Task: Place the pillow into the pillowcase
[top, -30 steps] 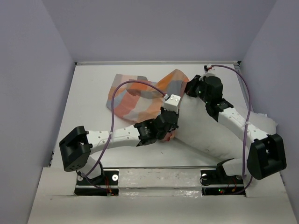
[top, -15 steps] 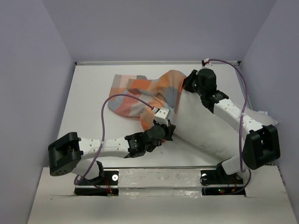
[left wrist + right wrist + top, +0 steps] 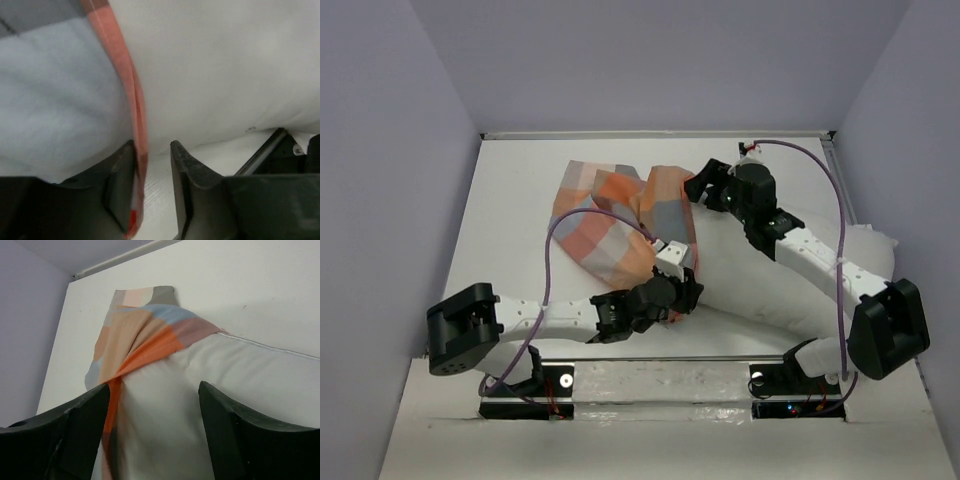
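While the pillow (image 3: 770, 285) lies slantwise at right with only its far-left end inside the pillowcase (image 3: 610, 220), we see the left gripper (image 3: 152, 155) just slackened around the hem and the right gripper (image 3: 155, 390) just opened wide, so we judge fresh grips are needed.

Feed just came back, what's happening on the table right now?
A pillow is being worked into a checked pillowcase; only one end is inside. The left gripper is open with the pillowcase's edge between its jaws. The right gripper is open over the pillow, holding nothing.
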`<state>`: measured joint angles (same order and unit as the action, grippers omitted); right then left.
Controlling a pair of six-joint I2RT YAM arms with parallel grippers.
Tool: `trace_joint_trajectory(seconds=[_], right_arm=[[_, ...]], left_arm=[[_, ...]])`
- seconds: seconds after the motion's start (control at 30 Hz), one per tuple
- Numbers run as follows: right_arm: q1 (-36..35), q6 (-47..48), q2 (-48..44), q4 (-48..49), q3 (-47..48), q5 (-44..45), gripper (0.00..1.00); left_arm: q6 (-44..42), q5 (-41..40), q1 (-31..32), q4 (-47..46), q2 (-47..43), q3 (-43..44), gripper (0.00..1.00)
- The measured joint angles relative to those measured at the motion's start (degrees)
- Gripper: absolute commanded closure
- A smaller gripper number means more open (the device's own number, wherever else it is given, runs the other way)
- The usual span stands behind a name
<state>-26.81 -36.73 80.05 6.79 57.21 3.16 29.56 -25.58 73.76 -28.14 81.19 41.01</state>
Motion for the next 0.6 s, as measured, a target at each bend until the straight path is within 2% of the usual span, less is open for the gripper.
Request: trace_joint_trajectory(seconds=[0.1, 0.13, 0.2, 0.3, 0.4, 0.53, 0.57, 0.6], right_arm=[[0.1, 4.0, -3.5, -5.2, 0.3, 0.3, 0.13], [0.2, 5.3, -4.6, -7.3, 0.3, 0.5, 0.13], [0.5, 7.3, -7.0, -11.2, 0.3, 1.2, 0.12], [0.5, 10.0, -11.1, -16.5, -0.4, 2.7, 0.11], [0.5, 12.4, -15.3, -21.4, -0.8, 5.0, 0.11], [0.5, 15.1, -18.1, -26.5, -0.8, 9.6, 0.11], [0.5, 15.5, -18.2, -27.3, -0.8, 10.5, 0.13], [0.5, 16.0, -18.1, -28.4, -0.8, 12.0, 0.2]], left_arm=[[1.4, 0.7, 0.0, 3.6, -5.8, -2.1, 0.38], [2.0, 0.6, -0.1, 4.7, -8.4, -2.9, 0.29], [2.8, 0.4, -0.5, 6.7, -14.0, -4.1, 0.22], [4.1, 0.0, -1.1, 9.7, -21.2, -4.4, 0.21], [4.0, 0.1, -2.0, 13.7, -24.7, -3.5, 0.21], [2.5, 2.3, -7.4, 20.1, -22.0, 3.7, 0.2], [2.0, 3.0, -9.2, 21.0, -20.4, 6.0, 0.2], [1.0, 3.6, -11.6, 21.7, -18.1, 9.4, 0.2]])
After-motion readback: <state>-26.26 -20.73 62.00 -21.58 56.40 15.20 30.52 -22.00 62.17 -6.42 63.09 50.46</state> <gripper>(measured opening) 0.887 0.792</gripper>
